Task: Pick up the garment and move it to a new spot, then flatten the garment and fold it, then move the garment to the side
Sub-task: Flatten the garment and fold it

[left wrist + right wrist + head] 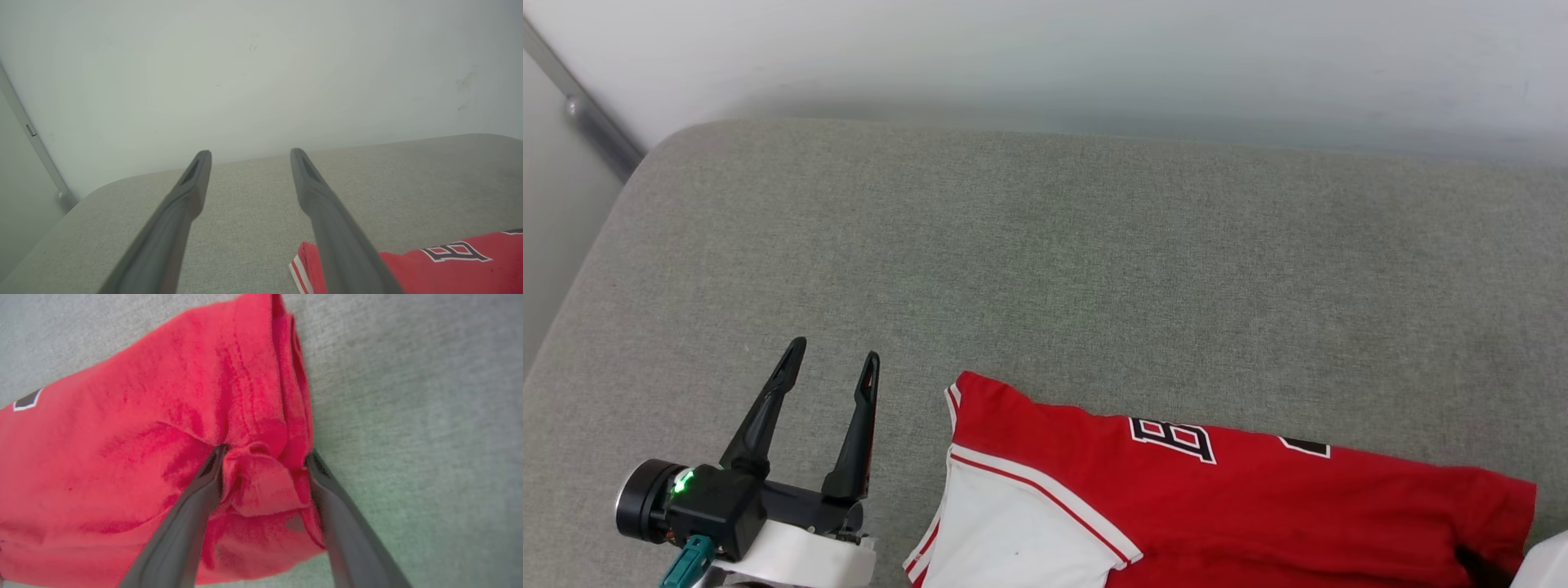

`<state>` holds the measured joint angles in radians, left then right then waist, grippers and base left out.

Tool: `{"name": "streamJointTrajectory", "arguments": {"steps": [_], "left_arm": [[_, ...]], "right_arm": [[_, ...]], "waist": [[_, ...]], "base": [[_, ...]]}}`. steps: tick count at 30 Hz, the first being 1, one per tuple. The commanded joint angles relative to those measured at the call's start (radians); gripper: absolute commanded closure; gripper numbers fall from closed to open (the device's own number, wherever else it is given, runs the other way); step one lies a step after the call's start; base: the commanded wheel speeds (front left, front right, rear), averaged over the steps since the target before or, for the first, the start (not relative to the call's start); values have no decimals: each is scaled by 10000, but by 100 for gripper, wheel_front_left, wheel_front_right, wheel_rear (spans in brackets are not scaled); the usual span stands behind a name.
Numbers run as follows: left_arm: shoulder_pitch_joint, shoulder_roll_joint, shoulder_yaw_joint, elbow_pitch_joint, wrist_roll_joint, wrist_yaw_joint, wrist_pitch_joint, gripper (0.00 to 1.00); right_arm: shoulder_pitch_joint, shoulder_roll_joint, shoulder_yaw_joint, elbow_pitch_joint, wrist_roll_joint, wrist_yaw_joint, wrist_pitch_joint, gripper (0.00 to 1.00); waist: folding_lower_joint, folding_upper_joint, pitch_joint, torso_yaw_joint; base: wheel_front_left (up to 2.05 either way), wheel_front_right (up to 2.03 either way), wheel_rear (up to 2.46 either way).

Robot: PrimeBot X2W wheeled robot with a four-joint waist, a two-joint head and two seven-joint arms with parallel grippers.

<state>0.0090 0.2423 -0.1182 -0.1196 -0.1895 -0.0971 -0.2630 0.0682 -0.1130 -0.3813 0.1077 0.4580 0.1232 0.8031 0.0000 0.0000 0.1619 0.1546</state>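
The garment (pixel 1258 498), red with a white sleeve and black-white lettering, lies folded on the grey cushion at the lower right of the head view. Left of the garment's sleeve corner, my left gripper (pixel 836 351) hovers open and empty. The left wrist view shows this gripper (pixel 250 153) over bare cushion, with the garment (pixel 449 269) at the lower right. In the right wrist view my right gripper (pixel 266 453) presses into the garment (pixel 122 457) near its right edge. Its fingers stand wide apart with a bunched fold of red fabric between them.
A large grey fabric cushion (pixel 1045 269) carries everything, with bare surface behind and left of the garment. A pale wall (pixel 1094 57) rises behind it. A metal rail (pixel 592 122) runs down the wall past the cushion's rounded far-left corner. A pale part of my right arm (pixel 1543 563) shows at the bottom right.
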Motion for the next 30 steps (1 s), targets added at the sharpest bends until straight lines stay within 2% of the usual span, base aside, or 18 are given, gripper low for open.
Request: {"name": "streamJointTrajectory", "arguments": {"steps": [1, 11, 16, 21, 25, 30], "left_arm": [[79, -59, 77, 57, 65, -62, -21, 0], [237, -280, 356, 179, 263, -261, -21, 0], [249, -303, 441, 188, 295, -308, -21, 0], [267, -336, 465, 181, 330, -320, -21, 0], [265, -378, 492, 207, 352, -323, -21, 0], [340, -414, 465, 218, 376, -331, -22, 0]], "right_arm": [[171, 563, 641, 477, 270, 135, 142, 100], [250, -300, 349, -6, 137, 70, -442, 100], [125, -699, -362, 40, -150, 69, -756, 100], [-25, -1451, -1006, 347, -995, 70, -1166, 100], [-191, -1491, -979, 386, -977, 72, -1372, 100], [47, -1491, -151, -360, -711, 73, -1403, 100]], "waist": [[0, 0, -52, -8], [0, 0, -326, -203], [0, 0, -369, -339], [0, 0, -377, -495], [0, 0, -423, -597], [0, 0, -481, -685]], "base": [[0, 0, 0], [0, 0, 0], [0, 0, 0], [0, 0, 0], [0, 0, 0], [0, 0, 0]]}}
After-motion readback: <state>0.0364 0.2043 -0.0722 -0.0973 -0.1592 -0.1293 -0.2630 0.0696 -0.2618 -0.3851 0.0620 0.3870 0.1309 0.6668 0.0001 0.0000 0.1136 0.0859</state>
